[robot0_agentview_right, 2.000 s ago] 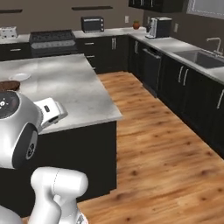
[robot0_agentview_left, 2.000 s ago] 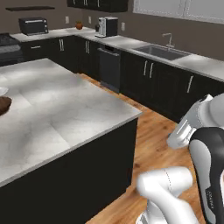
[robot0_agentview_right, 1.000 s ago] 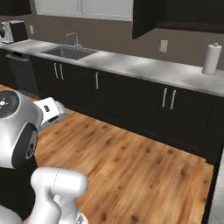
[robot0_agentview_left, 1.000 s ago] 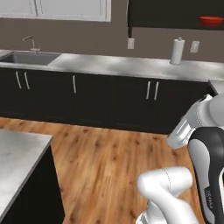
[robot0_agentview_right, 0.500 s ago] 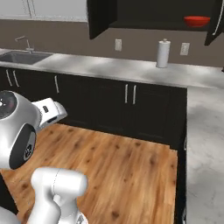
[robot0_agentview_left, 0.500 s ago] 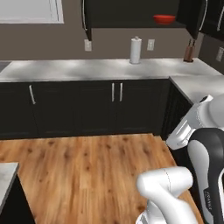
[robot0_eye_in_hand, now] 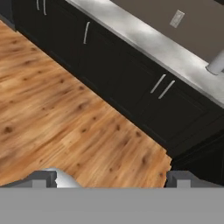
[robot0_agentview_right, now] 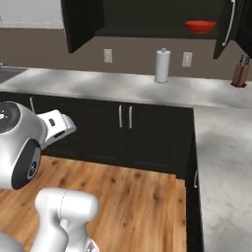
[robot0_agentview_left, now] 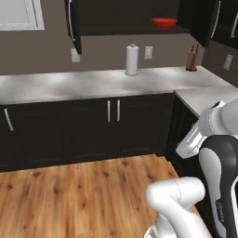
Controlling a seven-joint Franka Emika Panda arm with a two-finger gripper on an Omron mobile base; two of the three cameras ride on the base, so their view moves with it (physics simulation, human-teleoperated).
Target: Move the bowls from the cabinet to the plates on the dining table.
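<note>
Glossy red bowl in matt near-black panelled wall cabinet, slim silver metal handles. Grey-veined marble counter, slight sheen. Warm wood-plank floor, smooth. White paper towel roll.

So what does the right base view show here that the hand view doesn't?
Right base view alone: the glossy red bowl on the open near-black wall cabinet's shelf, and a wooden knife block. Hand view alone: the two dark fingertips, set wide apart, nothing between them. Both: the white paper-towel roll, grey marble counter and wooden floor.
</note>
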